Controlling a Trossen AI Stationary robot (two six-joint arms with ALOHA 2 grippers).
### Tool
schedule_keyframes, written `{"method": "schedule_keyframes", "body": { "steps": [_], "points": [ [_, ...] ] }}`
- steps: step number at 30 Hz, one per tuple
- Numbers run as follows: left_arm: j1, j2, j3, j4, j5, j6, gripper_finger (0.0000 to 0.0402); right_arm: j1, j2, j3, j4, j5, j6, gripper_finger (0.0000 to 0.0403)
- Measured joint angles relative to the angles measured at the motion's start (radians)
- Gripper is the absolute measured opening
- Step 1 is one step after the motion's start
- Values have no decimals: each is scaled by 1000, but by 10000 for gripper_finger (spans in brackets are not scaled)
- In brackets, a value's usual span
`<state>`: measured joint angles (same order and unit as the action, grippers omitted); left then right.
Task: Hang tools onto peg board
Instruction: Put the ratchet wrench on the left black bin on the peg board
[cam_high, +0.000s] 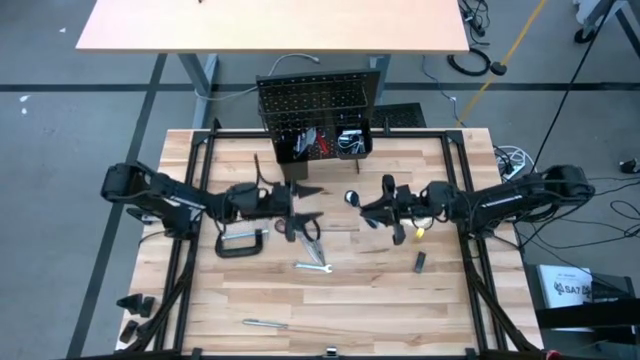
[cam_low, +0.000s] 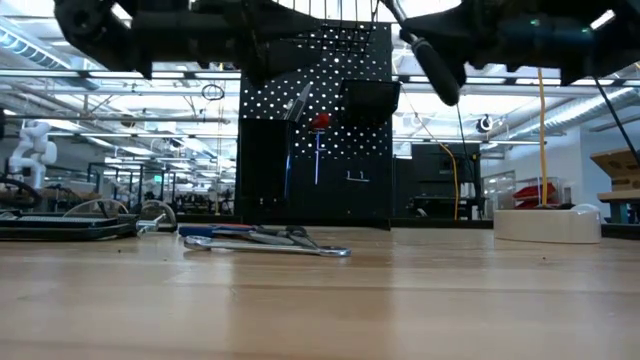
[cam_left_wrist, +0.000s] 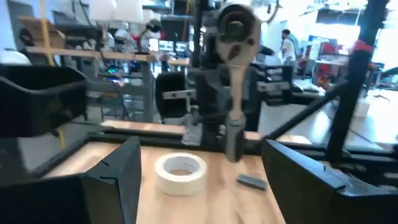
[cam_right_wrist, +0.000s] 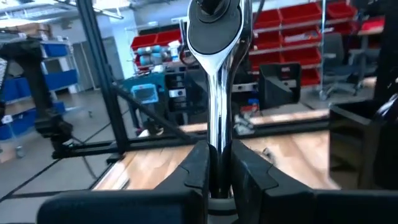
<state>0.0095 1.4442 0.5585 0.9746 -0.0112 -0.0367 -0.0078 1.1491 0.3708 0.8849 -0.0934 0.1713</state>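
Ratchet wrench (cam_right_wrist: 219, 74) is clamped by its handle in my right gripper (cam_right_wrist: 217, 177), head up, held above mid-table and well short of the peg board (cam_high: 318, 100). The board stands at the far edge; a red-handled tool (cam_low: 319, 125) already hangs on it, and the bins (cam_high: 322, 144) at its foot hold a few items, though I can't make out which from above. Left gripper (cam_left_wrist: 199, 180) hovers over the table's left half with its fingers spread wide, holding nothing, facing the tape roll (cam_left_wrist: 180, 173). Left on the wood: C-clamp (cam_high: 241, 243), scissors (cam_high: 300, 227), a wrench (cam_high: 312, 266), a small dark piece (cam_high: 420, 262). I judge the job early, most tools unhung.
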Motion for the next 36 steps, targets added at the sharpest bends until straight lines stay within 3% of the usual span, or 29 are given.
{"method": "schedule_keyframes", "body": {
  "steps": [8,13,17,25,32,36],
  "points": [
    [108,0,20,57,193,19,262,-53,180,131,31,-46,-120,34],
    [108,0,20,60,200,16,262,-52,255,110,273,-108,-113,34],
    [105,2,20,65,263,-33,262,-68,309,64,462,-155,-99,34],
    [95,18,37,115,265,-83,262,-116,471,82,680,-172,-41,33],
    [101,26,64,62,250,-89,262,-138,574,217,660,-251,0,33],
    [115,26,66,46,298,-89,262,-137,625,280,643,-295,4,33]
  ]
}}
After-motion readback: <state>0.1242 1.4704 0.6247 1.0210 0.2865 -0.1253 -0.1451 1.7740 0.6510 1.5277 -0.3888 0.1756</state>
